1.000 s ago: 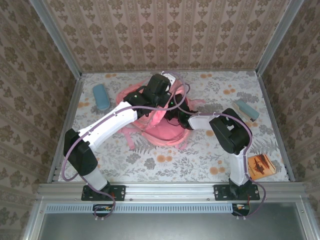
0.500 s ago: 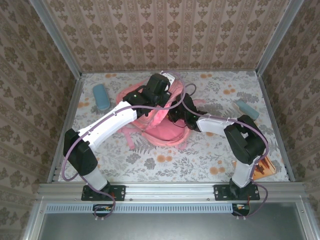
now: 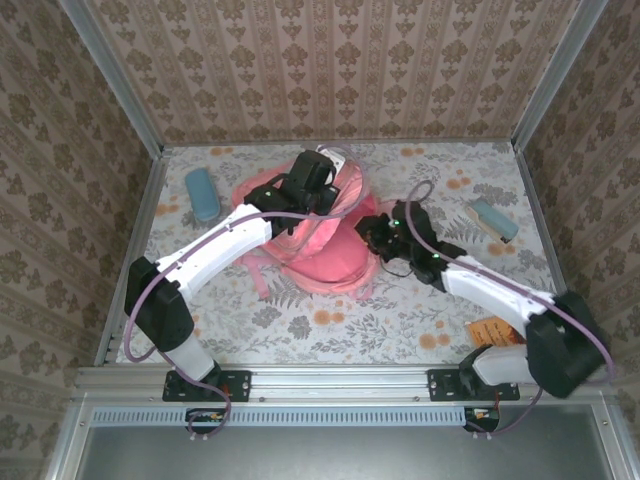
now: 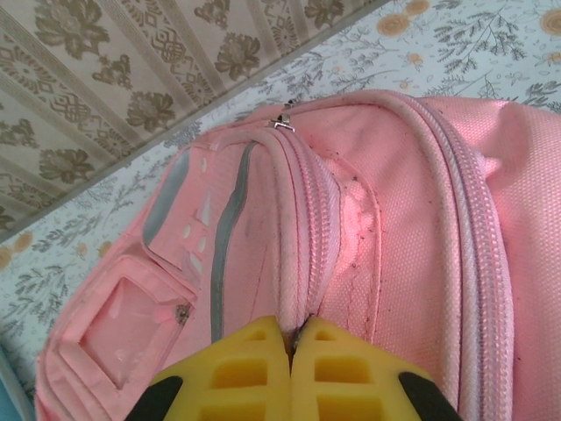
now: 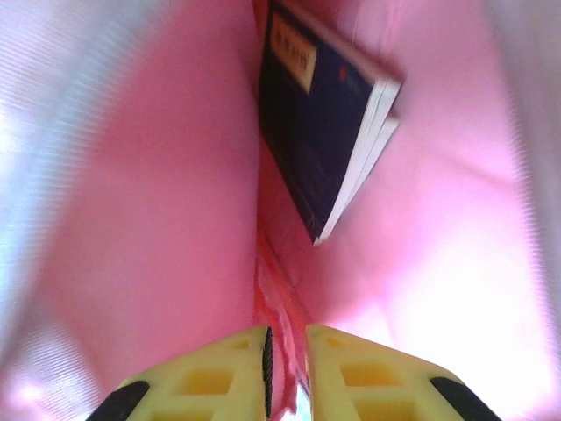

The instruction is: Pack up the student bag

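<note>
1. Pink fabric fills the middle of the floral table: the student bag lies there, with both arms reaching onto it.
2. At the bag's far top, the left gripper has its yellow fingers pressed together, pinching the zip ridge of the bag.
3. At the bag's right side, the right gripper is inside the opening. Its fingers are nearly together, with nothing held between them.
4. Deeper inside the bag, a dark blue book leans against the pink lining.
5. Left of the bag lies a blue case. Well to the right of the bag lies a teal case.
6. Nearer than the bag and to its right, an orange book lies partly under the right arm.
</note>
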`<move>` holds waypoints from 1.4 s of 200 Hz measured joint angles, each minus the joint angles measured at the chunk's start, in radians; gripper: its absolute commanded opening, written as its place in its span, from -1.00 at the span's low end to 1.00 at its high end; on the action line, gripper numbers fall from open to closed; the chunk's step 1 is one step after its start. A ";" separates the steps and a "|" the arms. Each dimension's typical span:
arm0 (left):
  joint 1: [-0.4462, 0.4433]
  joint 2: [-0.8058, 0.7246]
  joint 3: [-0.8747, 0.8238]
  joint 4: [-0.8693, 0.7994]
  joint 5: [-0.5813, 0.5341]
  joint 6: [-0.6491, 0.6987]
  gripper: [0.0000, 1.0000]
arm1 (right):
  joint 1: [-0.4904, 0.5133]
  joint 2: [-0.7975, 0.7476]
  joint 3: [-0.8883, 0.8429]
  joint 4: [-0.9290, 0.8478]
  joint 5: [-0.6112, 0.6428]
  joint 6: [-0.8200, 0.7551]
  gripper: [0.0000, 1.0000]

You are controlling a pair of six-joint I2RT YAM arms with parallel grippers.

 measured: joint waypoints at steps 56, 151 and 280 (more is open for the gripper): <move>0.053 0.000 -0.081 0.008 0.119 -0.058 -0.37 | -0.157 -0.181 0.061 -0.388 0.225 -0.310 0.29; 0.159 -0.054 -0.199 0.029 0.265 -0.264 0.79 | -0.498 -0.176 0.032 -0.750 0.387 -0.548 0.98; 0.164 -0.054 -0.199 0.049 0.300 -0.277 0.97 | -0.959 -0.060 -0.136 -0.847 0.264 -0.512 0.96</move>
